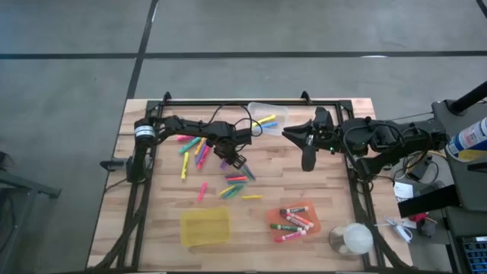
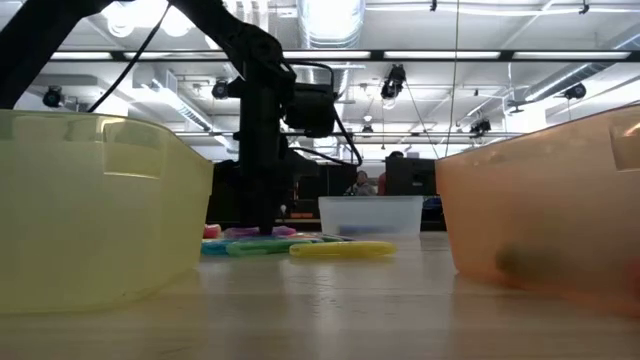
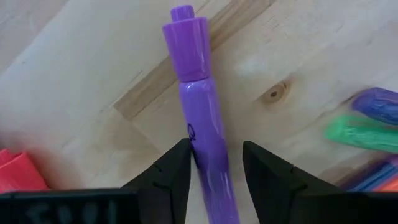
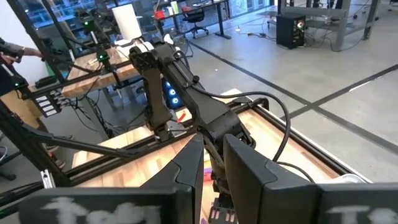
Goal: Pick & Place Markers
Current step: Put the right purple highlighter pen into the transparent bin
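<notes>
A light wooden table (image 1: pixel 167 205) with a dark frame stands on a grey concrete floor crossed by dark lines; the low view looks past it into a wide workshop with ceiling lights, ducting and desks. Near the front edge sit a translucent yellow bin (image 1: pixel 205 227), and an orange bin (image 1: pixel 295 221) with several markers lying in it, and a clear bin (image 1: pixel 268 116) at the far edge holds a yellow and a blue one. Loose markers (image 1: pixel 237 185) in pink, yellow, green and orange lie scattered over the middle and left of the table. The left gripper (image 1: pixel 239 165) is down at the table among them, and its fingers (image 3: pixel 171 177) stand apart on either side of a purple marker (image 3: pixel 200 118), with the left finger against the barrel and a thin gap showing at the other; the marker lies flat on the wood, cap pointing away from the wrist. The right gripper (image 1: pixel 307 159) hangs above the table's right half, well apart from the markers, its fingers (image 4: pixel 186 171) drawn to a narrow gap with nothing between them.
</notes>
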